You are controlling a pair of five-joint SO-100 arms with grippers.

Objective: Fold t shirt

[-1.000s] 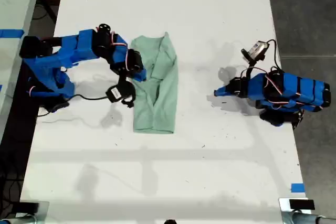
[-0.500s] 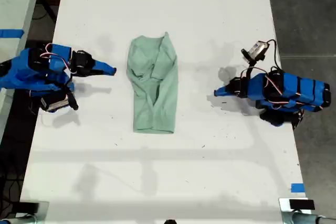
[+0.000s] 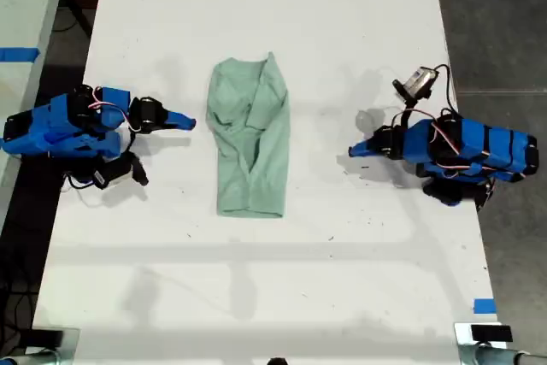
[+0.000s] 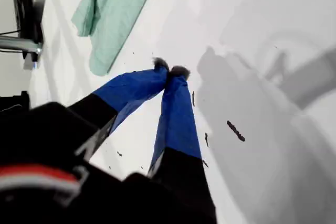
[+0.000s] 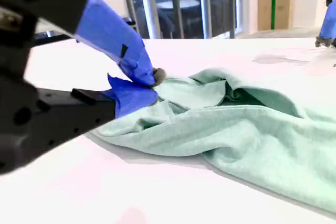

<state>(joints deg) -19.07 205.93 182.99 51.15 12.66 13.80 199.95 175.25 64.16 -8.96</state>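
The pale mint-green, wrinkled fabric t shirt [image 3: 249, 138] lies in the middle of the exterior view. It is gathered into a long narrow strip that runs up and down the frame on the white table [image 3: 342, 279]. Its upper end is rumpled and bunched, and its lower end is flatter and squared off.

From overhead the folds read only as faint creases. The second wrist view, low over the table, shows the t shirt [image 5: 236, 124] as soft ridges, with a darker hollow where one layer laps over another. The first wrist view catches just one end of the t shirt [image 4: 113, 9], far off across bare table.

My second gripper [image 3: 190, 120] points at the shirt from the exterior view's left, near its upper half. In its own view the blue fingers of my second gripper [image 5: 152, 85] are pinched together against a background of cloth. The overhead camera shows a strip of bare table between tip and fabric, so it holds nothing.

My first gripper [image 3: 352, 152] is at the exterior view's right, well apart from the shirt and low over the table. Its own view shows my first gripper [image 4: 170, 70] with the blue fingers meeting at their grey tips, nothing between them.

A small piece of blue tape [image 3: 484, 305] sits at the table's edge in the lower right of the exterior view.
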